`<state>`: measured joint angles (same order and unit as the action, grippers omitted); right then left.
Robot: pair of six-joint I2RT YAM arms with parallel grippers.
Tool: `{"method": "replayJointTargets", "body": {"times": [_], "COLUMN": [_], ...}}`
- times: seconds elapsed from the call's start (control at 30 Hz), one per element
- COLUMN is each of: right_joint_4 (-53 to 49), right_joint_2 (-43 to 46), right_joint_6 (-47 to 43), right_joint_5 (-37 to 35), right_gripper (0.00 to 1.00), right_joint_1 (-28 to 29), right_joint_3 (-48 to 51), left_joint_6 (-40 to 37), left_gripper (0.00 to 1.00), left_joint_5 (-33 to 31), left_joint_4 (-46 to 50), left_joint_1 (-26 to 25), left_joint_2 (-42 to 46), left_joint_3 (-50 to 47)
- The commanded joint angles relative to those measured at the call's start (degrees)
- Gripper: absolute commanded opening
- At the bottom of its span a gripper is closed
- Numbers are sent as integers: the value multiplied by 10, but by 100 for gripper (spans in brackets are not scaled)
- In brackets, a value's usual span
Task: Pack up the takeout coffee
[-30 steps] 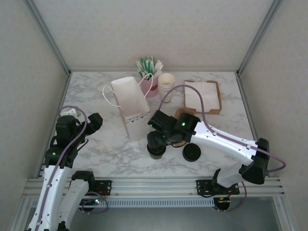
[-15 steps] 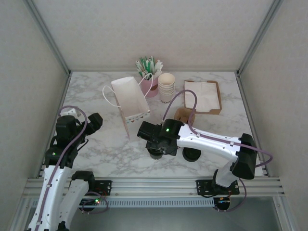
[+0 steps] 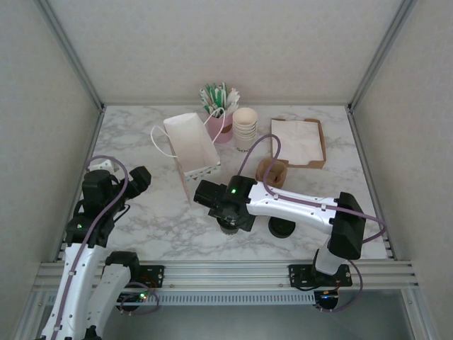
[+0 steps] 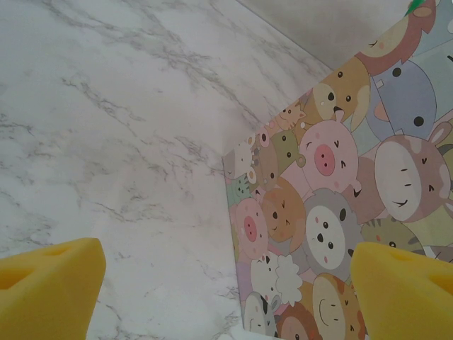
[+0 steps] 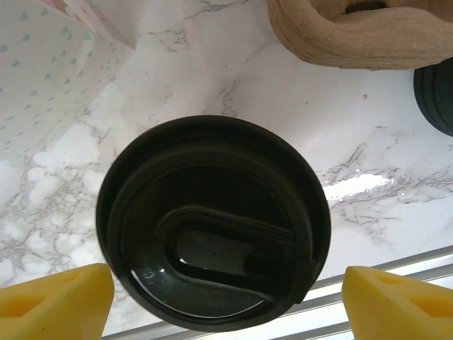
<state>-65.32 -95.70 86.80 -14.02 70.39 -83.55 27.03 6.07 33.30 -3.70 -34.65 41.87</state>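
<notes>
Top view: small cream paper cup with black sip lid (image 3: 228, 227) is seen upright on the marble bench (image 3: 156, 212), front centre, largely covered by the wrist of the right arm (image 3: 297, 205). A loose black lid (image 3: 282, 228) lies just to its right, and a white paper bag (image 3: 191, 145) behind it. The left arm (image 3: 92, 205) is parked well apart at the left edge.

Left wrist view: left fingers (image 4: 49, 283) are spread wide over the bench, beside a paper panel printed with cartoon animals (image 4: 340, 198).

Right wrist view: right fingers (image 5: 53, 301) are spread wide, with the lidded cup centred between them. Contact cannot be told.
</notes>
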Motion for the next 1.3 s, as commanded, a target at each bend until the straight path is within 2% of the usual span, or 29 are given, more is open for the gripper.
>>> {"method": "replayJointTargets", "body": {"times": [0.0, 0.33, 1.27], "right_joint_4": [-3, 25, 6], "right_joint_2": [-1, -5, -33], "right_joint_6": [20, 25, 10], "right_joint_5": [-30, -43, -42], "right_gripper": [85, 85, 80], "right_joint_1": [6, 2, 3], "right_joint_3": [-14, -1, 15], "left_joint_6": [-5, -3, -3], "left_gripper": [90, 90, 90], "left_joint_5": [-5, -5, -7], "left_joint_4": [10, 9, 9], "left_joint_1": [-3, -4, -4], "left_joint_2": [2, 1, -2], "left_joint_3": [10, 9, 8]}}
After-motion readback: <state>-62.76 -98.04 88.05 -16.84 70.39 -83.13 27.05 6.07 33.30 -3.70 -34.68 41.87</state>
